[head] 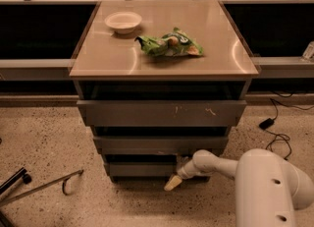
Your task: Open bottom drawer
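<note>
The bottom drawer (140, 169) is the lowest, narrowest grey front of the three-drawer cabinet, close to the floor. It stands slightly out, with a dark gap above it. My gripper (172, 182) is at the end of the white arm (216, 164), low down at the right part of that drawer's front, its pale tip pointing down and left toward the floor. The middle drawer (159, 145) and the top drawer (162, 113) with pale scratches sit above it.
On the cabinet top (98, 59) lie a white bowl (123, 21) and a green snack bag (169, 44). Dark counters flank the cabinet. A black cable and plug (268, 123) lie on the floor to the right, a metal stand (39, 186) to the left.
</note>
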Tool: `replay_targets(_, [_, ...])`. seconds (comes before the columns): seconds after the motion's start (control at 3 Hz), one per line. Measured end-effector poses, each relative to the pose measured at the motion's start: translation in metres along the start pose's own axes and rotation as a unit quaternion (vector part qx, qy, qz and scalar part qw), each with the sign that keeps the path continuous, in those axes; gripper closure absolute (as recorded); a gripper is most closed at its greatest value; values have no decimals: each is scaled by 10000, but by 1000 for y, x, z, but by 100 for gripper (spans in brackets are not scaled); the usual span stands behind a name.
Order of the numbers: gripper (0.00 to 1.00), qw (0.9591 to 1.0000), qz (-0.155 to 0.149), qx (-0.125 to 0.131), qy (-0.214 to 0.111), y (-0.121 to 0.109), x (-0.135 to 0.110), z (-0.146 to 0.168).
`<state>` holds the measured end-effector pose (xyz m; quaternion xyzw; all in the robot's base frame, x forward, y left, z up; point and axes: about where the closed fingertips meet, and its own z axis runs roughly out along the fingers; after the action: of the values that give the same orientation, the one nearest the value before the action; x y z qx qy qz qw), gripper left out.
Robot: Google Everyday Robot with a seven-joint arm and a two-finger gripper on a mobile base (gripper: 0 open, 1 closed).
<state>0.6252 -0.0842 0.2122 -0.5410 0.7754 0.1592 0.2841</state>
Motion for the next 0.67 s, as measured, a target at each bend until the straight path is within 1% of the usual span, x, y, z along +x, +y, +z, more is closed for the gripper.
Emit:
replay_targets(0.33, [0,9990,199,-334,201,3,20,21])
replay_targets(0.67, [0,9969,356,-596,361,4,36,34])
